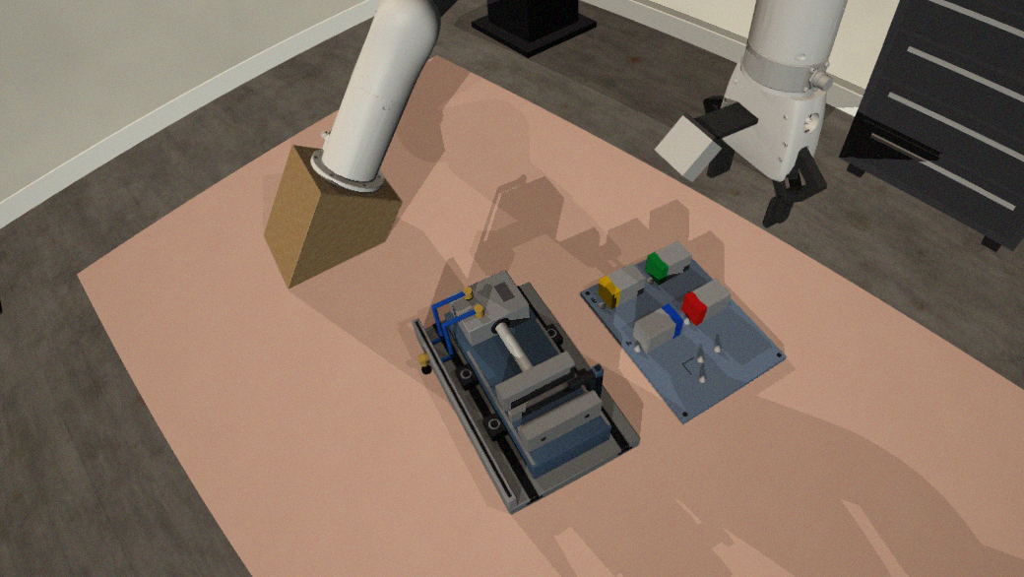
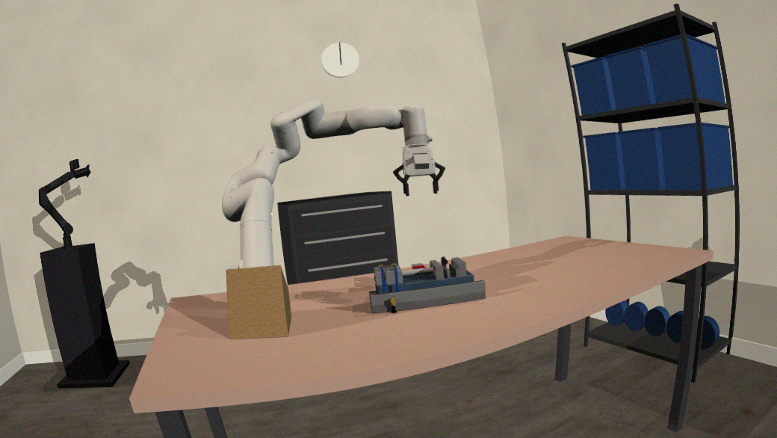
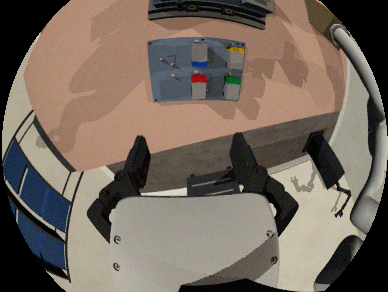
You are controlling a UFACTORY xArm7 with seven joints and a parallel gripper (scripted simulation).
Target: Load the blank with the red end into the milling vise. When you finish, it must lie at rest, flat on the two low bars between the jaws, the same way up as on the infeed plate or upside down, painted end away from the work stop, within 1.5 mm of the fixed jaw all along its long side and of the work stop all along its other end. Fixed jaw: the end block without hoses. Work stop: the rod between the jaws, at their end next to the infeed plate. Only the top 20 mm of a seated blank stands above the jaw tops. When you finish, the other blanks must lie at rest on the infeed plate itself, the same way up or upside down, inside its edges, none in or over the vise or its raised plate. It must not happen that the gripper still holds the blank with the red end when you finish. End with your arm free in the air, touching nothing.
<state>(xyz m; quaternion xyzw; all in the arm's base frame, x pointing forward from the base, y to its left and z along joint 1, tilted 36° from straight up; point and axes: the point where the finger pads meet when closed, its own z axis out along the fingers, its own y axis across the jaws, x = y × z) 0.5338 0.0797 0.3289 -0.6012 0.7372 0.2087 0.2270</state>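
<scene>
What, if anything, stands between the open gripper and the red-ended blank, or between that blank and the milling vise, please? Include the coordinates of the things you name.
Nothing visible blocks the gripper [image 1: 741, 189] [image 2: 420, 192] [image 3: 189, 144] from the red-ended blank [image 1: 709, 298] [image 3: 199, 88]. Toward the vise [image 1: 547, 444] [image 3: 210, 15], the blue-ended blank [image 1: 655, 329] [image 3: 199, 51] stands in between.
</scene>
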